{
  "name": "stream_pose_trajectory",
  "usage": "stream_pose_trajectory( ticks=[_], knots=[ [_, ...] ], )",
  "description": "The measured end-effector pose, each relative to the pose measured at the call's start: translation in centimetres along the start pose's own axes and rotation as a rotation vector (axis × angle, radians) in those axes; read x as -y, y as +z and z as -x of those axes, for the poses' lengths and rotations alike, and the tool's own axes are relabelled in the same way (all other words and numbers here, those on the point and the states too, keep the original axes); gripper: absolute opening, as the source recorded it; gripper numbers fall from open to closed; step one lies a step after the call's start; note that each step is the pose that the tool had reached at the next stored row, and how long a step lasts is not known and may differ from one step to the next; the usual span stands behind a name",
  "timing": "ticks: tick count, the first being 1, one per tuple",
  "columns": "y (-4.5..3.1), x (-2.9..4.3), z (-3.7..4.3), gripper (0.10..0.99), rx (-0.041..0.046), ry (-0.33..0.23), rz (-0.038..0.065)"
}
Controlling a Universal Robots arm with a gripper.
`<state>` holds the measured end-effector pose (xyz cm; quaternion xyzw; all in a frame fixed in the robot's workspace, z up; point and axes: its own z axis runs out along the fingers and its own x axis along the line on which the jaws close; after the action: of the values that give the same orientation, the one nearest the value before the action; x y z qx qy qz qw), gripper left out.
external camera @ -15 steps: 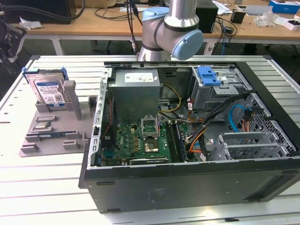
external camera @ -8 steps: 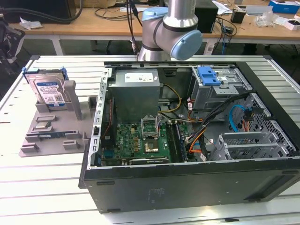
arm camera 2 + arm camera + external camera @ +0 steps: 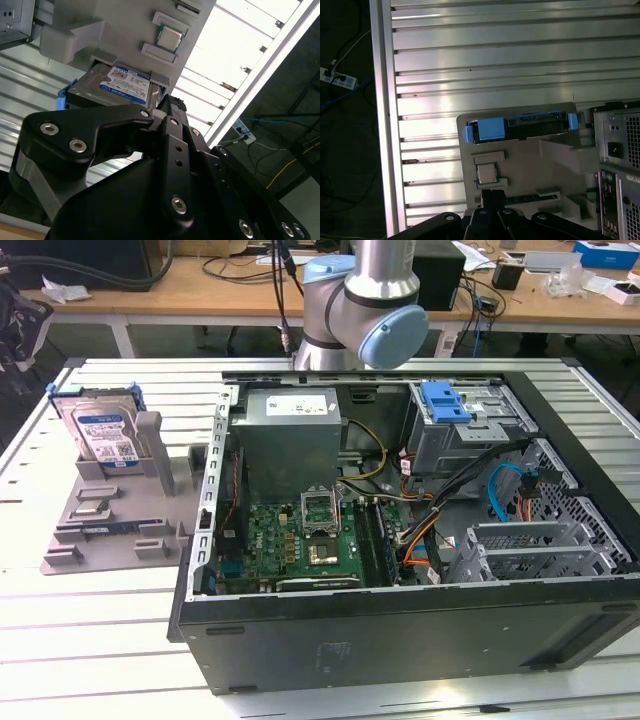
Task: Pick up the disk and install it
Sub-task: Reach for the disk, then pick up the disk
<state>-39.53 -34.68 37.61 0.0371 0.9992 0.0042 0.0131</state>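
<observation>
Disk (image 3: 103, 430), one, stands in one grey holder (image 3: 120, 512); one open case (image 3: 400, 650).

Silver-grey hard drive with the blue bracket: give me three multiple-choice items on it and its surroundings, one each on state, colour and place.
1. The black computer case is: A. open, green motherboard exposed; B. closed; C. wrapped.
2. The tab on its metal drive cage is: A. red; B. blue; C. yellow.
3. The silver-grey hard drive in its blue bracket is: A. in the cage; B. on the motherboard; C. standing in the grey plastic holder at the exterior view's left of the case.
Answers: A, the motherboard lies bare; B, the tab is plainly blue; C, the drive stands in the holder, outside the case.
</observation>
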Motion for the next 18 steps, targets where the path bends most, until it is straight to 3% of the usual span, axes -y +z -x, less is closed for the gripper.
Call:
stream_pose_trajectory(
  ticks=[13, 18],
  knots=[
    [0.01, 0.00, -0.03, 0.102, 0.0001, -0.001, 0.000],
    [0.01, 0.00, -0.03, 0.102, -0.0009, -0.116, 0.003]
  ],
)
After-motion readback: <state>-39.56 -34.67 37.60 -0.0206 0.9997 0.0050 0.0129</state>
